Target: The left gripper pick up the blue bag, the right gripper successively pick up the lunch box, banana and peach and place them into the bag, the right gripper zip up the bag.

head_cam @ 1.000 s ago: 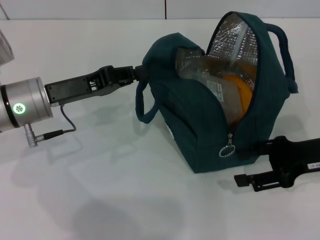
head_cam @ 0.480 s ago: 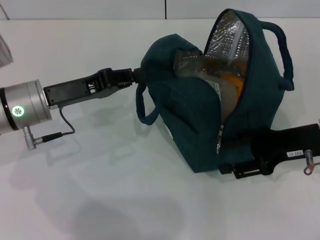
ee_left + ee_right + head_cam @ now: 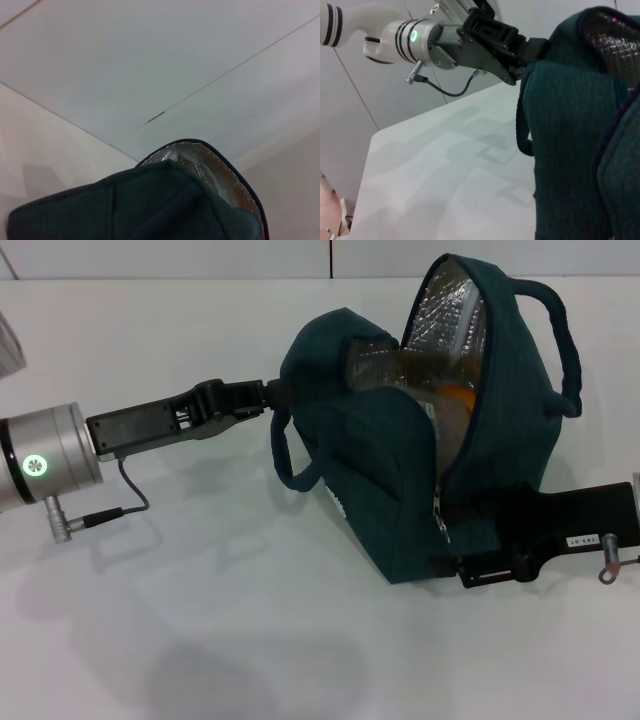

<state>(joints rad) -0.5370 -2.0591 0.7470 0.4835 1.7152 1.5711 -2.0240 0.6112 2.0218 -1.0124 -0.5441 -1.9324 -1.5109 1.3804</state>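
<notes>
Head view: bag [image 3: 400,480] is pinched by left claw [image 3: 268,392] at its far-left rim; right claw [image 3: 455,540], grip unclear, should draw the zipper pull [image 3: 440,523] steadily along its track.

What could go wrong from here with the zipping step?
The right end effector sits low against the blue bag by the zipper's bottom end; if its hold on the pull is poor, it may slip off. The flap stands wide open, so the teeth may jam. The left end effector holds the bag only at one end, so a hard pull might drag or tip the bag.
</notes>
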